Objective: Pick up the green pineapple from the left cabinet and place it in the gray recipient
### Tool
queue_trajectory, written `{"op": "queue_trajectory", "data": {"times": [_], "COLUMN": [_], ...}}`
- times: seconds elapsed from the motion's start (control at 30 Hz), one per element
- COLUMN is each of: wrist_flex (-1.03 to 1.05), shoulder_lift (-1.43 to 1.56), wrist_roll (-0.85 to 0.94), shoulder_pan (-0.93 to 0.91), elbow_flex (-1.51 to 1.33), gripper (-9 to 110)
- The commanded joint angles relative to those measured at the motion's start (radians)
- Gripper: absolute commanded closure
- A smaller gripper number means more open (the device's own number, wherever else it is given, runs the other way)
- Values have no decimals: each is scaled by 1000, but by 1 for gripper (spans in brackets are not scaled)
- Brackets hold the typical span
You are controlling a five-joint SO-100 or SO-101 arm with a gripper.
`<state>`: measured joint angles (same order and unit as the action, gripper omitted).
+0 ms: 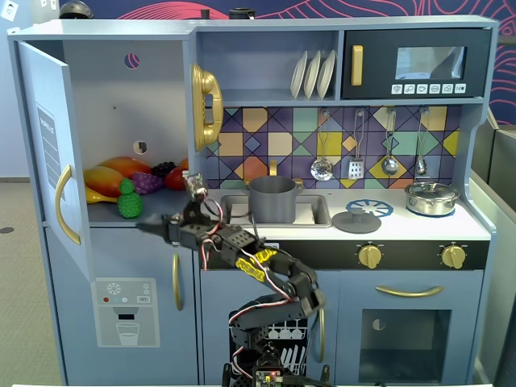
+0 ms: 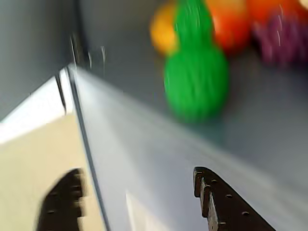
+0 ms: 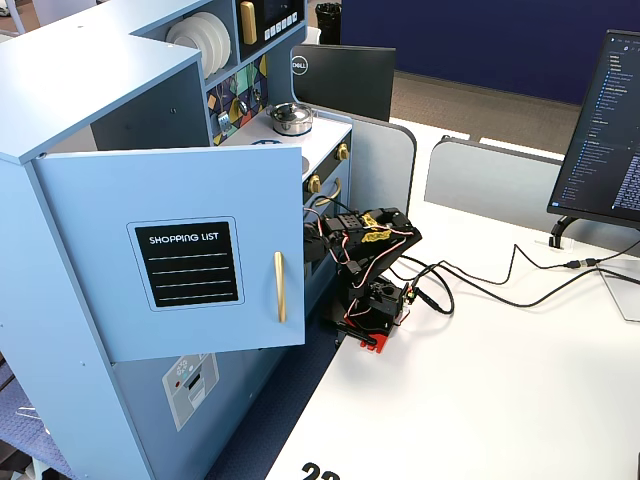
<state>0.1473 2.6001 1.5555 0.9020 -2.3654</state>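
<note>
The green pineapple (image 1: 129, 199) stands at the front of the shelf in the left cabinet (image 1: 153, 105), whose door (image 1: 48, 153) hangs open. Other toy fruit lies behind it. My gripper (image 1: 145, 228) is just below and in front of the shelf edge, a little right of the pineapple. In the blurred wrist view the pineapple (image 2: 195, 79) is ahead and above my gripper (image 2: 137, 180); the fingers are wide apart with nothing between them. The gray recipient (image 1: 272, 199) sits in the sink. From the side, the open door (image 3: 170, 250) hides the gripper and pineapple.
Orange, yellow and red fruit and a purple grape bunch (image 1: 147, 181) lie behind the pineapple. A shiny lidded pot (image 1: 431, 197) stands on the stove at the right. A gold phone (image 1: 205, 105) hangs on the cabinet's right wall. A monitor (image 3: 605, 130) and cables are on the white desk.
</note>
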Motion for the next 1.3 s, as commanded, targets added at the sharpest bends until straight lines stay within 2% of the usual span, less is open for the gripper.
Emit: {"op": "queue_trajectory", "data": {"times": [0.0, 0.27, 0.57, 0.87, 1.27], "wrist_flex": [-95, -212, -278, -288, -293], "shoulder_lift": [-98, -253, -380, -543, -750], "wrist_roll": [-11, -41, 63, 109, 29], "shoulder_pan": [-17, -107, -110, -112, -126], "elbow_flex": [144, 207, 236, 380, 574], "gripper": [74, 63, 61, 62, 64]}}
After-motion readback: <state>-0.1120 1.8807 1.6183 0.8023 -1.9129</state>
